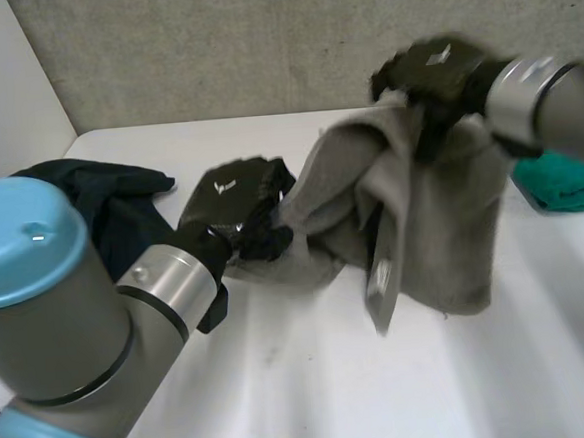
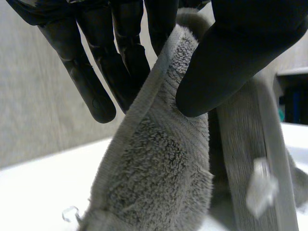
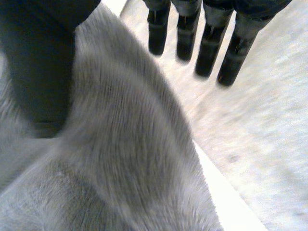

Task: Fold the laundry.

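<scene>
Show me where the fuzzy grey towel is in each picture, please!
Head view: the fuzzy grey towel hangs over mid-table, held up between the left hand and the right hand.
Left wrist view: the towel is pinched between the left hand's fingers and thumb.
Right wrist view: the towel drapes close under the right hand.
Shared landmark: the white table beneath the towel, seen in all three.
</scene>
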